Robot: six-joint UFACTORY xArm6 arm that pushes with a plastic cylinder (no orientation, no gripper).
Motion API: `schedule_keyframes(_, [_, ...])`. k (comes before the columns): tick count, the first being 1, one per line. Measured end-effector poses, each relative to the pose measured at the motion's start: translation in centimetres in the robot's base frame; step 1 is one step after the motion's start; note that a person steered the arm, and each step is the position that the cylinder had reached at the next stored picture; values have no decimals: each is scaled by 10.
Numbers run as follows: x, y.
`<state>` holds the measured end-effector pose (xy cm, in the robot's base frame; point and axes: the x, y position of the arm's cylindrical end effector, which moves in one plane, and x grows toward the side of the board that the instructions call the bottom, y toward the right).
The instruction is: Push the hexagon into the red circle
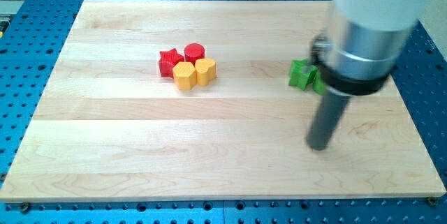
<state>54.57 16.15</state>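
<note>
A yellow hexagon block [184, 75] sits left of centre on the wooden board [140, 147]. It touches the red circle block [194, 52] just above it, a red star block [170, 62] at its upper left, and a yellow heart-like block [205, 70] at its right. My tip [319, 145] rests on the board far to the right of this cluster and below it, apart from all the blocks. The arm's body hides part of the board's upper right.
A green block [302, 75] lies above my tip, and a second green block [319, 84] is partly hidden behind the rod. The board lies on a blue perforated table [426, 77]. The board's right edge is well away from my tip.
</note>
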Motion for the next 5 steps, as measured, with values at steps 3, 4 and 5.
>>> schedule_keyframes(3, [-32, 16])
schedule_keyframes(4, [-23, -22])
schedule_keyframes(5, [-21, -108])
